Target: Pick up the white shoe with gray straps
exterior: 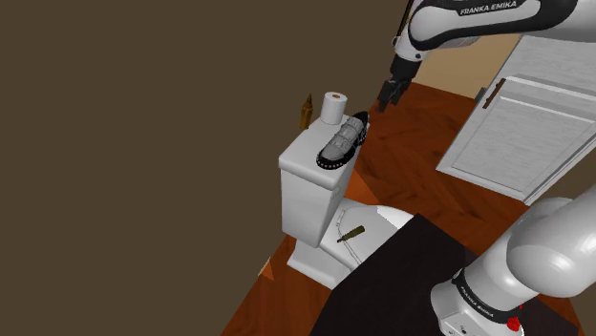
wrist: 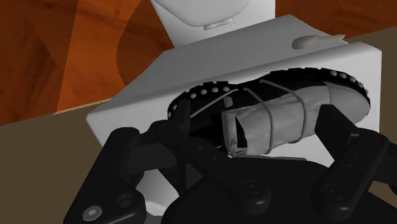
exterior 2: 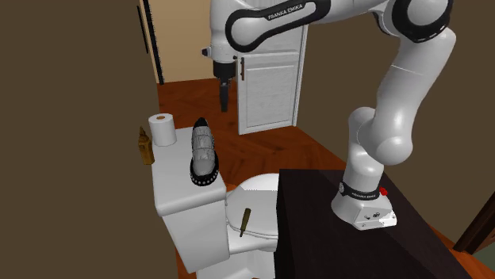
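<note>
Shoulder view: atop toilet tank (exterior: 304, 186), grey strapped shoe (exterior: 343, 141) beside paper roll (exterior: 333, 107); above, untouching, arm (exterior: 478, 24) angled down, gripper (exterior: 391, 96) fingers spread apart.

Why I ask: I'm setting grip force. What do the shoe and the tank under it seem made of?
Shoe: grey upper with a soft sheen, perhaps leather or a synthetic; black sole with pale studs, rubber-like. Tank: plain pale grey, smooth, matte; ceramic only by guess.
</note>
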`<state>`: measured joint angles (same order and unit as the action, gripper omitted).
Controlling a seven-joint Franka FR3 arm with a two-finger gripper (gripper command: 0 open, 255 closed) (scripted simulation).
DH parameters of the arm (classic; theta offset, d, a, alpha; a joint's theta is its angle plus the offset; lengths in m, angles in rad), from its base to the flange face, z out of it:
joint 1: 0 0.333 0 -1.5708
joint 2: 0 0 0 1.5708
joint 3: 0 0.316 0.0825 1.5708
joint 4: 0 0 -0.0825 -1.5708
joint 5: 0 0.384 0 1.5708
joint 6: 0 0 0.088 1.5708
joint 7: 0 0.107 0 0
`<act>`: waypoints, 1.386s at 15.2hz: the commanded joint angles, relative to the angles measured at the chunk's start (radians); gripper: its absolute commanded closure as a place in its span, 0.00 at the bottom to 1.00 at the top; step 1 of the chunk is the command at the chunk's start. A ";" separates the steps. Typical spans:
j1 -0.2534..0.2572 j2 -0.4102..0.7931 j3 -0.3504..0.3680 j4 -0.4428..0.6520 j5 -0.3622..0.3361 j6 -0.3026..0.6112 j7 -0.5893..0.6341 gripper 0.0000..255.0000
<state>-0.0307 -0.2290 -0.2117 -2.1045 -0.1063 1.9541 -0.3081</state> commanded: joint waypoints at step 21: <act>-0.053 0.459 -0.056 0.261 0.105 0.186 -0.111 1.00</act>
<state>-0.0837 0.2293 -0.2673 -1.8414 -0.0019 2.1372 -0.4195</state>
